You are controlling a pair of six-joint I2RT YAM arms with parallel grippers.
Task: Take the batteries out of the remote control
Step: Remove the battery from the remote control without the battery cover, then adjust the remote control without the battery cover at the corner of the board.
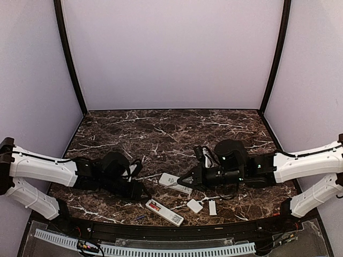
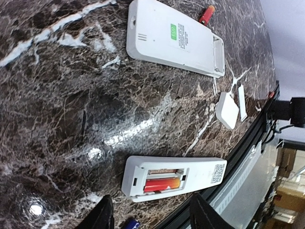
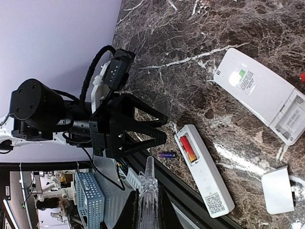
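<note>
We take the dark marbled desk (image 1: 161, 134) first: it carries everything, and both arms reach in low over its near half. The left pincer (image 2: 150, 202) is spread wide and holds nothing, hovering just beside the battery end of the near remote (image 2: 174, 177). The right pincer (image 3: 148, 172) looks pressed together on a clear plastic stick, its tip by the far remote (image 1: 171, 180). Both remotes lie face down with their battery bays uncovered. The far one's bay shows bare in the wrist views, so we judge that remote done. The near one has one slot empty and a red battery (image 2: 162, 184) in the other. Two white covers lie apart from the remotes near the front edge, a squarish cover (image 1: 194, 205) and a slim cover (image 1: 212, 208). Two loose cells are on the desk: a bluish battery (image 2: 131, 223) by the front edge, near the left pincer, and a loose red battery (image 2: 207, 14) just beyond the far remote. We judge the step in hand to be emptying the last bay. The next move calls for lowering a fingertip into the slot, levering the red cell up at one end, and pinching it without dragging the light remote along.
</note>
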